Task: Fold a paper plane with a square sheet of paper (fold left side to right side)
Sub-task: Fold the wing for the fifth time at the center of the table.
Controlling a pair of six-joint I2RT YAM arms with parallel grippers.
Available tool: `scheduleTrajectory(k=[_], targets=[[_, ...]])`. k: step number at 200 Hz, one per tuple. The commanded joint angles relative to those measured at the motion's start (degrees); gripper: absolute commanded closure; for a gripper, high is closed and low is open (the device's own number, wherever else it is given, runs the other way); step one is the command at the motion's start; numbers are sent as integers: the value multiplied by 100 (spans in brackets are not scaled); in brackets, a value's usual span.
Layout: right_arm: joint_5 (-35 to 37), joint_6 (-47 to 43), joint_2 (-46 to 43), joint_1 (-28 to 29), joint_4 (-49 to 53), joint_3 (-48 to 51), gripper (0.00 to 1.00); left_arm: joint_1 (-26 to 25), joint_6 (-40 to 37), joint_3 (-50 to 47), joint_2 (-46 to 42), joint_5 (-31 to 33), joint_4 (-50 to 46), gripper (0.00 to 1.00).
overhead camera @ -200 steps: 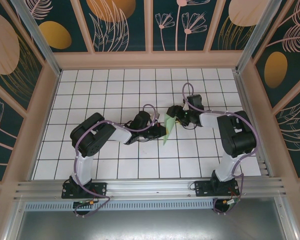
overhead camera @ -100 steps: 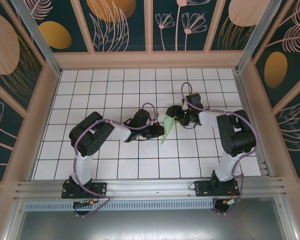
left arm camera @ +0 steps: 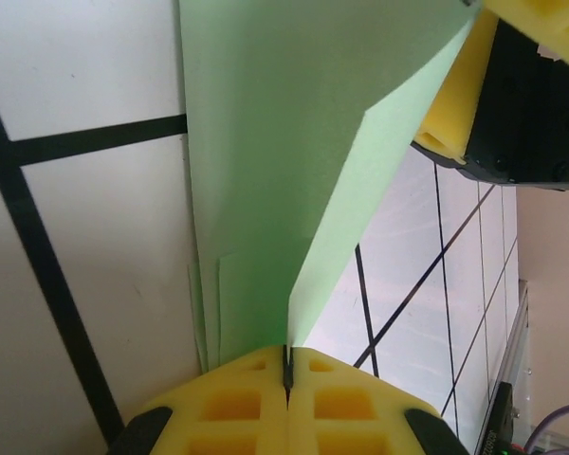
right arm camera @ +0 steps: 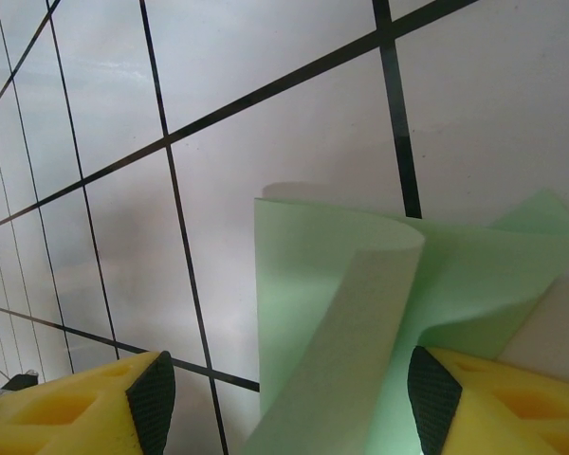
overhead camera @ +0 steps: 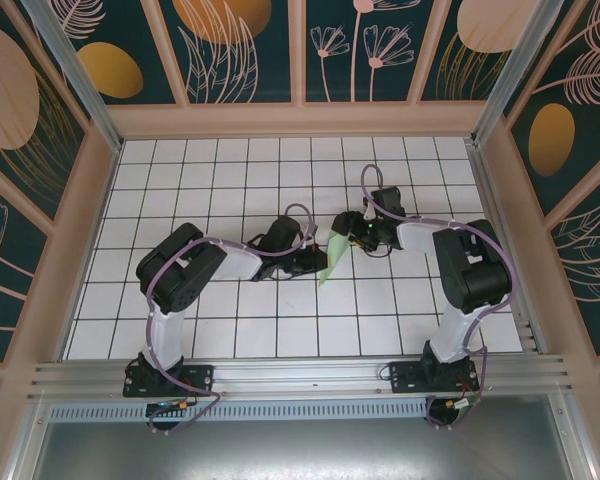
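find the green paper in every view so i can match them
Top external: green paper mid-table, between the two arms' tips.
Left wrist: green paper centre, rising from the shut left pincer.
Right wrist: green paper lower right, curled.
Shared landmark: black grid lines on the white table.

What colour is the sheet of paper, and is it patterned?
Plain pale green, no pattern; the sheet of paper shows best in the left wrist view.
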State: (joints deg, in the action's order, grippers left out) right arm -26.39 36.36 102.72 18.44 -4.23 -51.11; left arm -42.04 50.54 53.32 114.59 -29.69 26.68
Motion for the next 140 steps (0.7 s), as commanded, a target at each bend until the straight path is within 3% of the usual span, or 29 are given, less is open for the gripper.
scheduleTrajectory(k=[1, 71, 140], targets=[[371, -230, 477, 71, 199, 66, 30, 51, -252, 178, -249, 60, -190, 97], [21, -76, 229, 42, -415, 281, 30, 47, -340, 206, -180, -11, -287, 96], [83, -49, -904, -283, -899, 751, 18, 54, -137, 205, -113, -211, -1, 97]])
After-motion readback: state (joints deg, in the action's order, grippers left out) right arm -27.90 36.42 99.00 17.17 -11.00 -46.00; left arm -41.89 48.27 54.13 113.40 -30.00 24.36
